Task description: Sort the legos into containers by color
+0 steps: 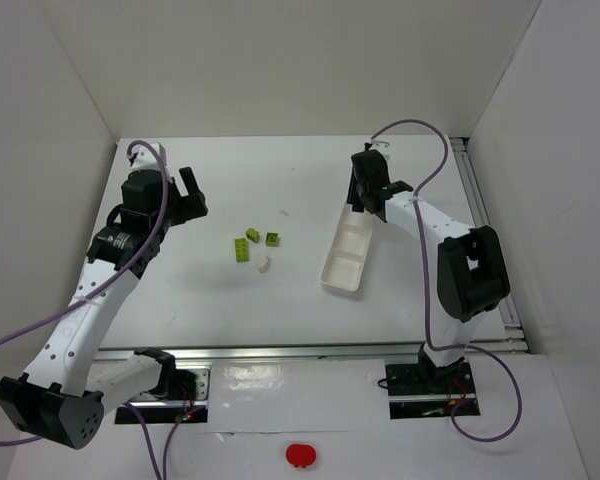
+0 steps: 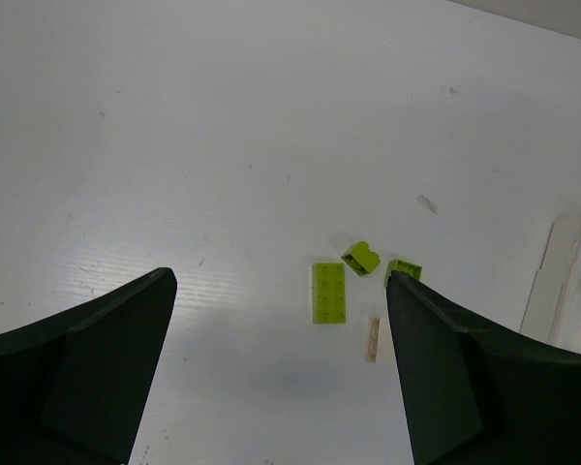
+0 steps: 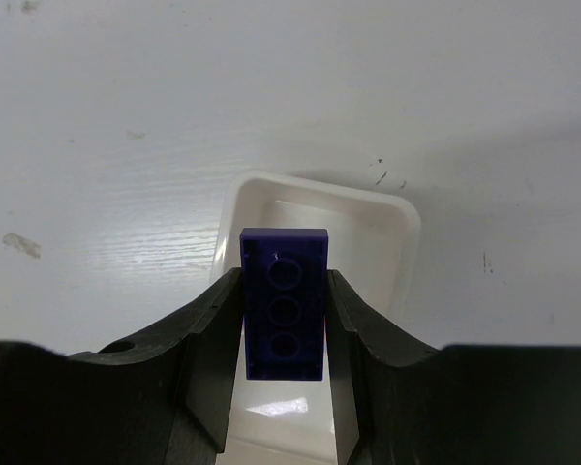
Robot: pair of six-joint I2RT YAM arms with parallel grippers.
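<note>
**White table: four bricks and a tray**

The white table (image 1: 280, 190) shows a few faint scuffs. Mid-table sits a tight cluster of green: the long lime-green brick (image 1: 240, 249) in front, two small lime-green bricks (image 1: 252, 235) (image 1: 272, 238) just behind it. A cream brick (image 1: 264, 264) lies just beside them, at the near right. Well off to the right is the white divided tray (image 1: 342, 268) — set at a slant, flat on the surface.
</note>
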